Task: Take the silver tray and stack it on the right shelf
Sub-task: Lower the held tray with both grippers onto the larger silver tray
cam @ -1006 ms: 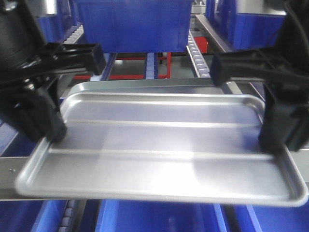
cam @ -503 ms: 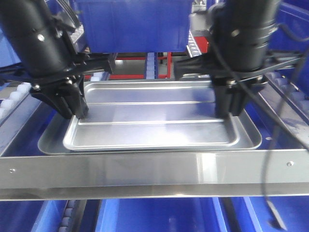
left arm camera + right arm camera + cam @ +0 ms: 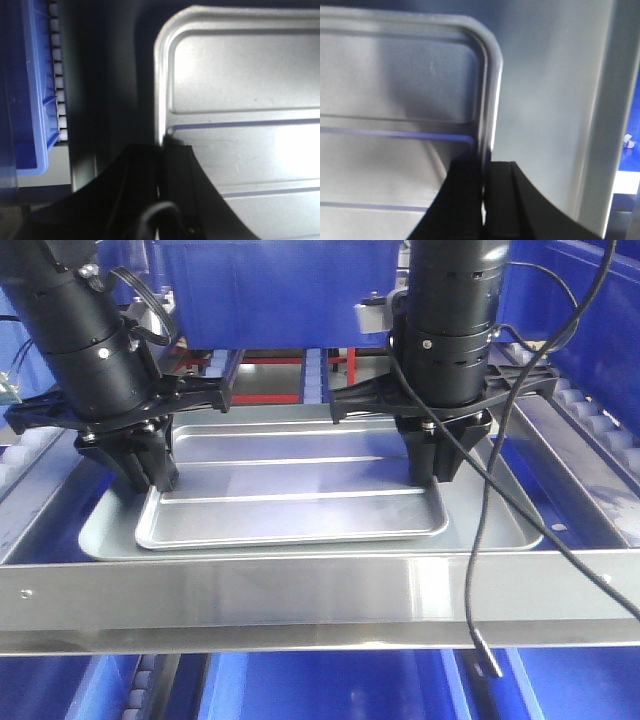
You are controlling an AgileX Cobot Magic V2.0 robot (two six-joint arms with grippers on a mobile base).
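Left gripper (image 3: pixel 152 478) clamped on left rim of the silver tray (image 3: pixel 290 490); left wrist view shows its fingers (image 3: pixel 172 185) pinched either side of the rim, no gap visible. Right gripper (image 3: pixel 437 468) same on the right rim, fingers (image 3: pixel 470 200) closed across the edge in the right wrist view. Both arms come down near vertical, one at each short end.

Ribbed tray sits roughly level inside a larger silver tray (image 3: pixel 500 530), which shows past it on the left, right and front. Cannot tell if the two floors touch or the ribbed one is held just above.

Both trays are on the shelf straight ahead, behind its broad steel front bar. Pale rollers (image 3: pixel 585 405) run along the right rail. Blue bin (image 3: pixel 270 290) sits further back, above the trays. Loose black cable (image 3: pixel 480 570) hangs from the right arm over the front bar.
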